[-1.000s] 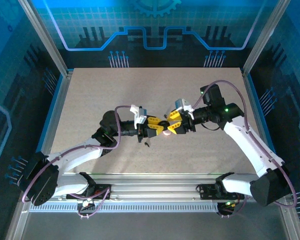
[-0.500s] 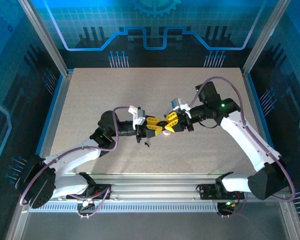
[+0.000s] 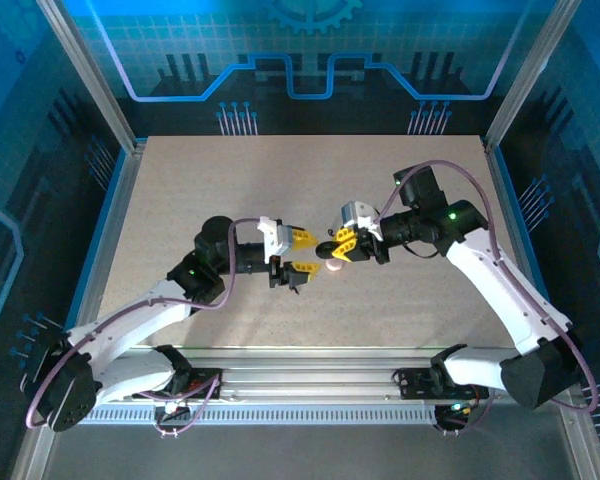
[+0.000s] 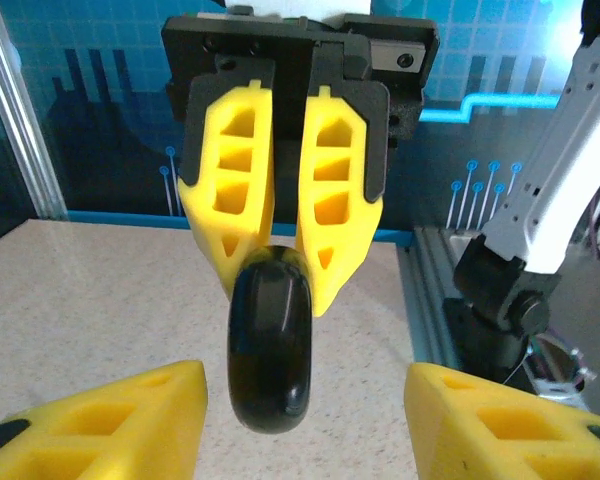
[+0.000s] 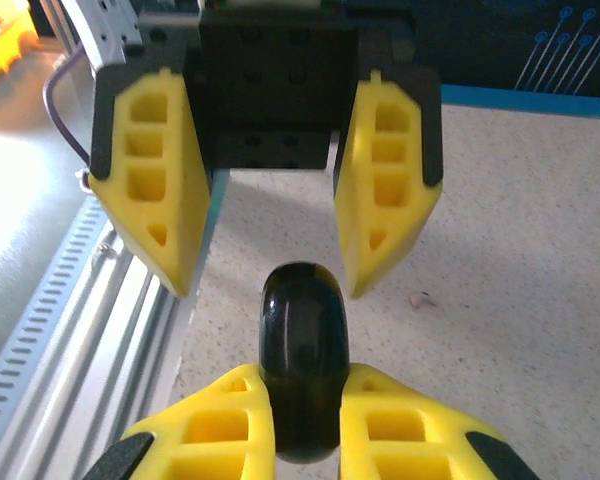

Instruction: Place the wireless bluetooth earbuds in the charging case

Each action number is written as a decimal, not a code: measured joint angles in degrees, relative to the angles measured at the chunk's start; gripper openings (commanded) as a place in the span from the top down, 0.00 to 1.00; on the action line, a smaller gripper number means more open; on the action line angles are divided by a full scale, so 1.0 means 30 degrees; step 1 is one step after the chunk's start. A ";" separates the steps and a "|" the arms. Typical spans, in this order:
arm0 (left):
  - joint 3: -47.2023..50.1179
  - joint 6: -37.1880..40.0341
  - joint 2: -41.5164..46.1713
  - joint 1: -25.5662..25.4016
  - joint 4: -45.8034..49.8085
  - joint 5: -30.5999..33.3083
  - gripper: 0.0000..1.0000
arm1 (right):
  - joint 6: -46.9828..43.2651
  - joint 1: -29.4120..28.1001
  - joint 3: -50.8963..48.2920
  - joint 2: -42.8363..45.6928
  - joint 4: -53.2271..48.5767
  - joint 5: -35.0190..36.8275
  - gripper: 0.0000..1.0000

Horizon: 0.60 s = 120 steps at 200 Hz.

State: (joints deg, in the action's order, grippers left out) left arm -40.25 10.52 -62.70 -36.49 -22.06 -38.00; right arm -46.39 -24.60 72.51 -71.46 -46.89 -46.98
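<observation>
case (image 4: 270, 350) black, on edge, held above table (image 3: 230, 180) middle | right gripper (image 5: 305, 385) clamped on its flat faces | left gripper (image 5: 265, 272) part open, empty, fingers clear of case | pale earbud (image 5: 417, 298) speck on table nearby | case likely light, stiff, slick: grip flats, not rim

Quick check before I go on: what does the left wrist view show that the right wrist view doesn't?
Left wrist, not right wrist: the right arm's white links and black joint beyond the right gripper. Right wrist, not left wrist: a tiny pale bit, perhaps an earbud, lying on the table. Both: the black round case seen edge-on, the right gripper shut on it, the left gripper open with a finger on either side of it.
</observation>
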 measured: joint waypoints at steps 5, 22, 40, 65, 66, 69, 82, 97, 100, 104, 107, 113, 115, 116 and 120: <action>-0.0138 0.0255 0.0117 0.0000 0.0430 0.0051 0.45 | -0.0131 -0.0073 0.0000 0.0066 -0.0044 0.0204 0.89; -0.0561 0.1319 0.0430 0.0000 0.1916 0.0109 0.46 | -0.0576 -0.0379 0.0000 0.0270 -0.0131 0.0933 0.89; -0.0816 0.2084 0.0452 -0.0007 0.3009 0.0124 0.46 | -0.0882 -0.0648 0.0000 0.0452 -0.0189 0.1384 0.89; -0.0933 0.2783 0.0379 -0.0044 0.4277 0.0233 0.48 | -0.1195 -0.1064 0.0015 0.0517 -0.0240 0.1698 0.88; -0.0947 0.2812 0.0379 -0.0044 0.4320 0.0233 0.48 | -0.1224 -0.1093 0.0015 0.0517 -0.0240 0.1690 0.88; -0.0976 0.2878 0.0357 -0.0044 0.4444 0.0240 0.48 | -0.1217 -0.1137 0.0015 0.0517 -0.0248 0.1690 0.88; -0.1173 0.3096 0.0306 -0.0080 0.4947 0.0248 0.48 | -0.1362 -0.1399 0.0066 0.0517 -0.0270 0.1756 0.88; -0.1377 0.3264 0.0291 -0.0117 0.5289 0.0270 0.49 | -0.1515 -0.1712 0.0131 0.0510 -0.0350 0.1872 0.88; -0.1399 0.3293 0.0291 -0.0131 0.5340 0.0277 0.49 | -0.1566 -0.1778 0.0160 0.0495 -0.0379 0.1887 0.88; -0.1435 0.3351 0.0291 -0.0146 0.5399 0.0291 0.49 | -0.1581 -0.1829 0.0182 0.0488 -0.0408 0.1931 0.88; -0.1450 0.3359 0.0291 -0.0146 0.5421 0.0299 0.49 | -0.1617 -0.1894 0.0204 0.0459 -0.0408 0.1953 0.88; -0.1457 0.3439 0.0291 -0.0153 0.5450 0.0299 0.50 | -0.1647 -0.1960 0.0262 0.0423 -0.0430 0.2004 0.88; -0.1457 0.3468 0.0291 -0.0153 0.5472 0.0299 0.50 | -0.1661 -0.1996 0.0291 0.0386 -0.0444 0.2018 0.89; -0.1464 0.3490 0.0291 -0.0160 0.5472 0.0299 0.50 | -0.1668 -0.2011 0.0306 0.0379 -0.0452 0.2025 0.88; -0.1464 0.3483 0.0291 -0.0168 0.5508 0.0306 0.50 | -0.1705 -0.2062 0.0357 0.0328 -0.0459 0.2040 0.89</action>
State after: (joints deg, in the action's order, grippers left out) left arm -44.64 20.97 -61.82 -36.99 -5.54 -37.08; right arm -51.51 -30.79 73.58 -70.48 -48.27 -40.86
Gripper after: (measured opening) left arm 0.505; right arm 0.144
